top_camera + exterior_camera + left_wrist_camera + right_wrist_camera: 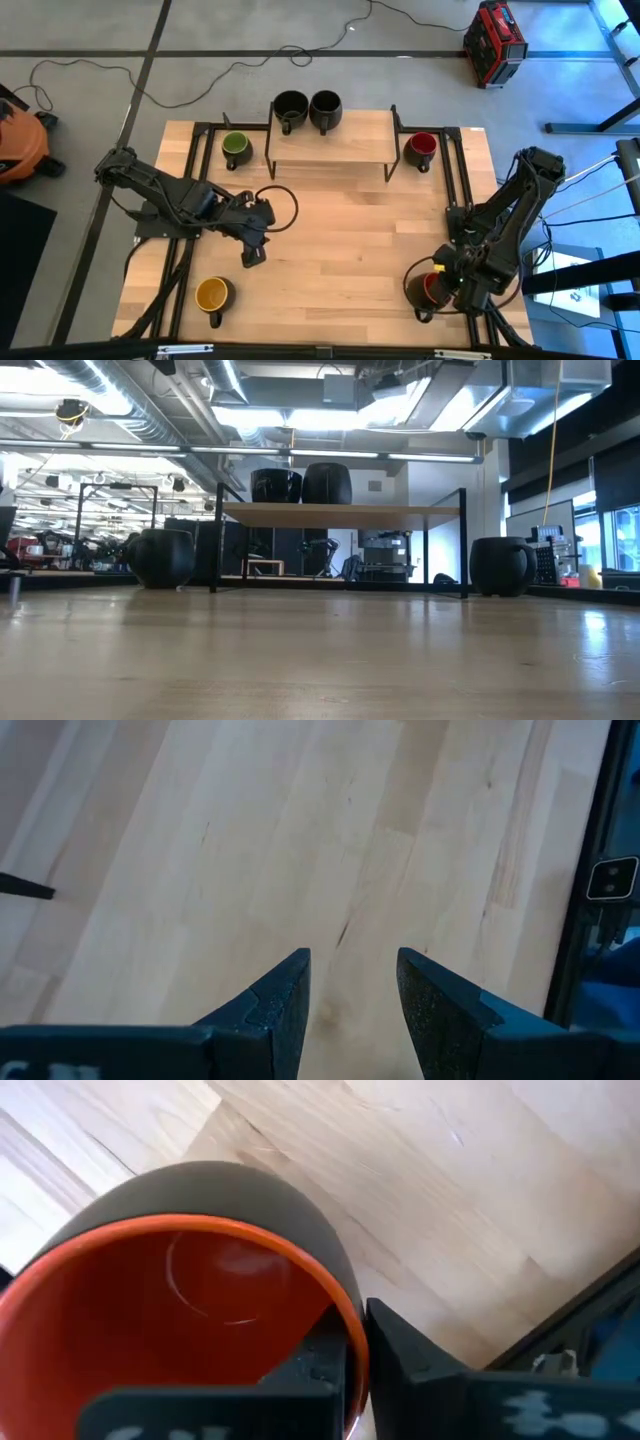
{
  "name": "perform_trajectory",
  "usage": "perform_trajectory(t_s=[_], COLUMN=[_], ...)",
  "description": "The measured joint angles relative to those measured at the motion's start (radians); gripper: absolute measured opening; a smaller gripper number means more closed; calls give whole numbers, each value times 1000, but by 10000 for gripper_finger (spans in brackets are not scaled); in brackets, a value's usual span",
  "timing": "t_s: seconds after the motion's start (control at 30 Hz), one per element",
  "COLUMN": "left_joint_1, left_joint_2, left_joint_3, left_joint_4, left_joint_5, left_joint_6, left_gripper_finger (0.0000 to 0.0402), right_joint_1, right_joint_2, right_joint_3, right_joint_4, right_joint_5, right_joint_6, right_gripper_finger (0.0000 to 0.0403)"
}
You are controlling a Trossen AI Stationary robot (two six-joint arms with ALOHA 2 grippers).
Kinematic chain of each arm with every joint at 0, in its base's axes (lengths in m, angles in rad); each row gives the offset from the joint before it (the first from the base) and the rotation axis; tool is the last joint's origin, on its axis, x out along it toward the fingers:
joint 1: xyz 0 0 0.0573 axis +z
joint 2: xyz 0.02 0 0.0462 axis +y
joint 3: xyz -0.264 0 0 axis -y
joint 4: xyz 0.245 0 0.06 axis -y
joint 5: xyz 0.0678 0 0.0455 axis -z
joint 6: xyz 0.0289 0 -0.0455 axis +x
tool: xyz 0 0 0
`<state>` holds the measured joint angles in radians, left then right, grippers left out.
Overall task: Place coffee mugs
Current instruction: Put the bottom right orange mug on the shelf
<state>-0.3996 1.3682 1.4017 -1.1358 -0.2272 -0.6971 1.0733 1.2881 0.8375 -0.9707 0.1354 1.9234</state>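
Note:
Six black mugs show in the high view. Two black-inside mugs (pixel 290 108) (pixel 325 108) stand on the shelf (pixel 330 140). The green mug (pixel 236 147) and the dark red mug (pixel 421 148) stand on the table either side of it, and the yellow mug (pixel 212 295) stands near the near left corner. My right gripper (pixel 445 285) (pixel 352 1320) is shut on the orange-red mug (pixel 427 290) (pixel 190 1310) near the near right corner. My left gripper (pixel 250 255) (pixel 352 955) is open over bare wood, holding nothing. My right gripper pinches the orange-red mug's wall at the rim (pixel 352 1342), on the side toward the table's right edge. One finger (pixel 310 1370) is inside the mug and the other (pixel 410 1360) outside. The fingers come from above, pointing down. Whether the mug's base is on the table, I cannot tell.
The wooden shelf on black legs (pixel 340 513) stands at the far middle of the table, with both black-inside mugs (pixel 275 485) (pixel 327 483) on top. A black frame (pixel 460 190) runs along the table's sides. Bare wood (pixel 350 230) lies across the middle.

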Motion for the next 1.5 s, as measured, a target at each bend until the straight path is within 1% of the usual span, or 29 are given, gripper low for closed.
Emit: perform_trajectory(t_s=[0.1,0.2,0.3,0.37,0.53,0.63,0.73,0.83,1.03,1.23,1.37,1.5], left_joint_1=[0,0,6,15,65,106,151,192,251,306,338,368], left_joint_2=[0,-3,-13,-28,-86,-129,-170,-205,-237,-246,-248,-247], left_joint_3=[0,0,0,0,0,0,0,0,2,0,0,0], left_joint_4=[0,-8,-30,-51,-67,-78,-91,-94,-113,-111,-110,-106], left_joint_5=[1,9,10,12,12,11,12,11,12,12,12,12], left_joint_6=[19,50,65,81,157,215,278,346,442,499,521,525], left_gripper_finger=[146,146,146,146,146,146,146,146,146,146,146,146], right_joint_1=[-12,-53,-121,-186,-375,-509,-646,-787,-1052,-1299,-1456,-1583], right_joint_2=[0,0,-1,-1,-1,0,9,39,141,262,351,439], right_joint_3=[20,89,174,230,378,467,548,629,819,1010,1092,1140], right_joint_4=[-29,-67,-161,-209,-313,-322,-345,-351,-413,-453,-430,-421], right_joint_5=[-3,4,53,82,156,200,218,214,214,201,195,194], right_joint_6=[-58,-141,-266,-366,-624,-775,-939,-1115,-1423,-1675,-1803,-1922], right_gripper_finger=[9,6,6,5,4,3,3,2,2,1,1,1])
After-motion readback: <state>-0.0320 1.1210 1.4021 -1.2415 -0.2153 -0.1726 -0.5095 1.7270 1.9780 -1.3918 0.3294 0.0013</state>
